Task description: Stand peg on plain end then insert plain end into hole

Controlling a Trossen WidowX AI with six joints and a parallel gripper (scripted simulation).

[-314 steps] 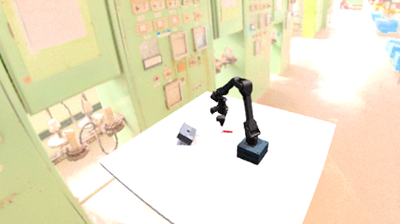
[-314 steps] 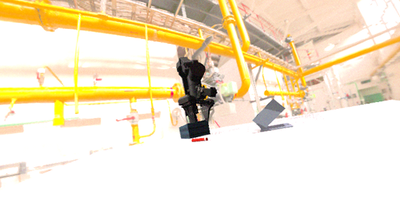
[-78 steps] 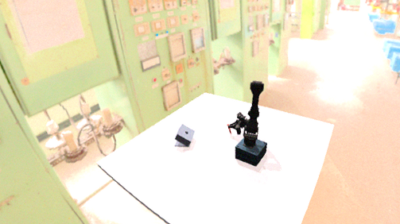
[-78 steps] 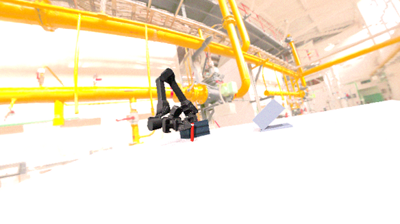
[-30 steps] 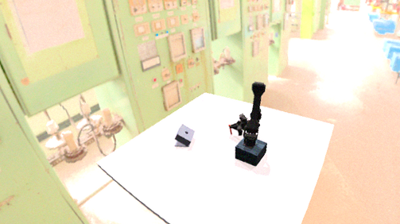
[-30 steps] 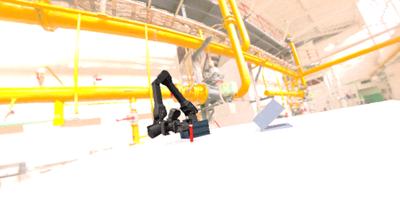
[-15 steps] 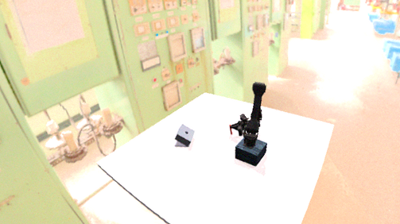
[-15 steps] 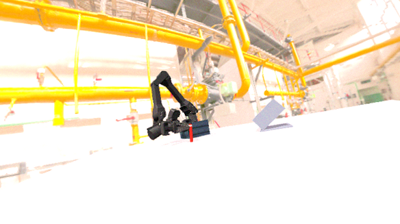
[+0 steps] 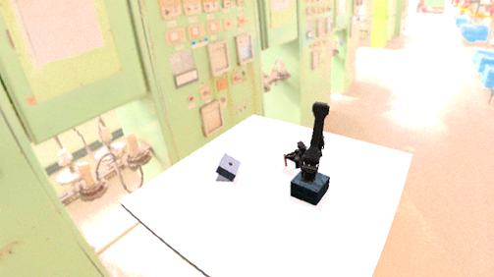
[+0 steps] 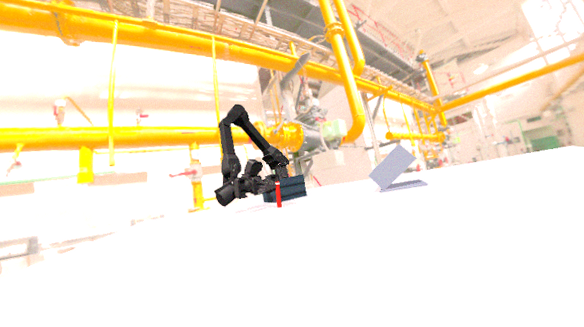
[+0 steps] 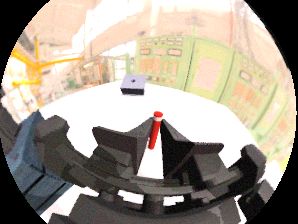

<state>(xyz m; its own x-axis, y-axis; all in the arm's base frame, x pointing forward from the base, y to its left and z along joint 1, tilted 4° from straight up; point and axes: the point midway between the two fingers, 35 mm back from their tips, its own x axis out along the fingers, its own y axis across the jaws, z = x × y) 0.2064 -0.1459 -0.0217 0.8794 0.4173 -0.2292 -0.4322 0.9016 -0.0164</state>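
Note:
The red peg [image 9: 285, 161] [image 10: 278, 197] [image 11: 154, 136] stands nearly upright with its white-banded end up and its plain end down. My gripper [image 9: 287, 156] [image 10: 276, 187] [image 11: 157, 123] is shut on its upper part, with one finger on each side. The peg's lower end is at or just above the table; the exact gap cannot be told. The sloped panel [image 9: 226, 161] [image 10: 392, 168] [image 11: 140, 85] is grey-blue and stands apart from the gripper. Its dark hole [image 9: 230, 164] [image 11: 133, 80] shows in the top view and the wrist view, and nothing is in it.
The white table [image 9: 240, 219] [image 10: 367, 258] [image 11: 190, 102] carries the arm and the panel. The arm's dark blue base block [image 9: 311, 188] [image 10: 293, 189] [image 11: 35, 165] is close behind the gripper. The panel's flat foot [image 10: 405, 185] rests on the table.

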